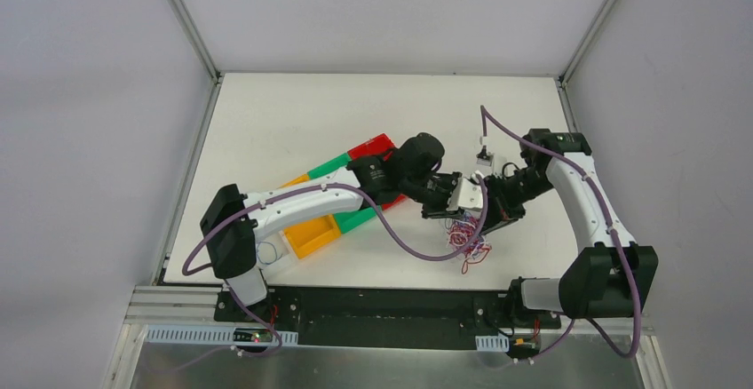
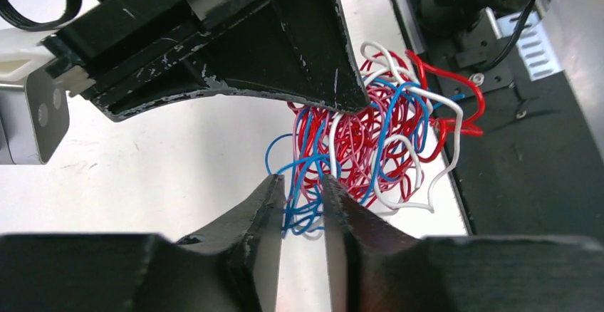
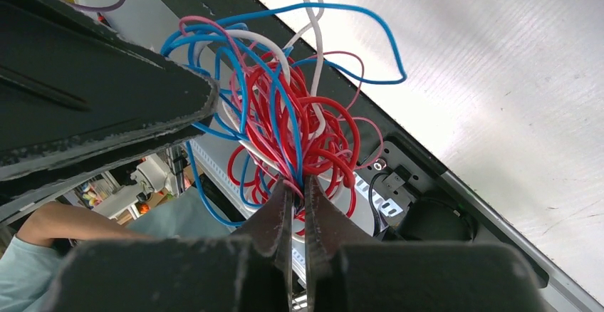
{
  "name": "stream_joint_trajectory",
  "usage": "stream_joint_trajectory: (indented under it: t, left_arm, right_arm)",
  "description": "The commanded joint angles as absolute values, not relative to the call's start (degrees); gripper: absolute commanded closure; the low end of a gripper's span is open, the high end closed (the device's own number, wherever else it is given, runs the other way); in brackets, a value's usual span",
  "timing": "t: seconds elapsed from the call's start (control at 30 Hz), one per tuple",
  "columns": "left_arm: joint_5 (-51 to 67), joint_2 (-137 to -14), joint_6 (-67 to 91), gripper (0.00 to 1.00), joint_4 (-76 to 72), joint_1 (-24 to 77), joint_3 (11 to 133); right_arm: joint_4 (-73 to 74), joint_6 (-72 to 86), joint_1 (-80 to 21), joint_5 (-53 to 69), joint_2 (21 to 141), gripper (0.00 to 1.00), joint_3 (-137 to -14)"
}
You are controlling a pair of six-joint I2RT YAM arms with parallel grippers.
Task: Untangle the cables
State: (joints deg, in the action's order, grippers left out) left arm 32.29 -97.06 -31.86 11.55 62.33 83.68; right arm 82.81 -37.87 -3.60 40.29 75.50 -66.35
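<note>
**Top external view: both arms meet over a tangle of cables near the front of the worktop**

Seen from above, the white worktop point(image 1: 293, 114) carries everything. The left arm point(image 1: 302, 201) reaches diagonally to the right across it, and the right arm point(image 1: 582, 194) bends in from the other side, so the two wrists come together right of centre. Under the left arm lie a red tray point(image 1: 373, 147), a green tray point(image 1: 328, 165) and an orange tray point(image 1: 311, 236), each partly hidden.

The cables point(image 1: 466, 238) form one knotted clump of blue, red and white strands just below the meeting wrists, close to the front edge of the worktop. I cannot tell whether the clump rests on the surface or hangs.

In the right wrist view, the right fingers point(image 3: 298, 187) are pinched together on red strands at the bottom of the clump, with blue and white loops standing out beyond.

In the left wrist view, the left fingers point(image 2: 303, 184) stand a narrow gap apart with blue strands running through the gap. I cannot tell whether they clamp those strands.
</note>
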Motion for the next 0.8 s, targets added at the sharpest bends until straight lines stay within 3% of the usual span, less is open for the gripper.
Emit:
stream_joint_trajectory:
  t: [0.0,0.07,0.3,0.77]
  left_arm:
    - [29.52,-96.72,-36.52,0.83,13.62,63.02,86.15]
    - [29.19,-96.02,-35.06,1.00,13.62,63.10,87.33]
    - [27.21,-92.08,-22.47,1.00,13.51,60.49,96.06]
    - [27.48,-86.78,-8.27,1.00,18.11,40.96,118.41]
  right_arm:
    - [82.72,-36.24,-3.91,40.54,76.11,1.00,-68.66]
    - [80.76,-35.20,-3.86,38.41,76.36,1.00,-67.94]
    - [71.06,-32.44,-0.71,24.03,80.31,1.00,-62.89]
    - [66.63,-39.08,12.86,16.80,91.05,0.99,-61.99]
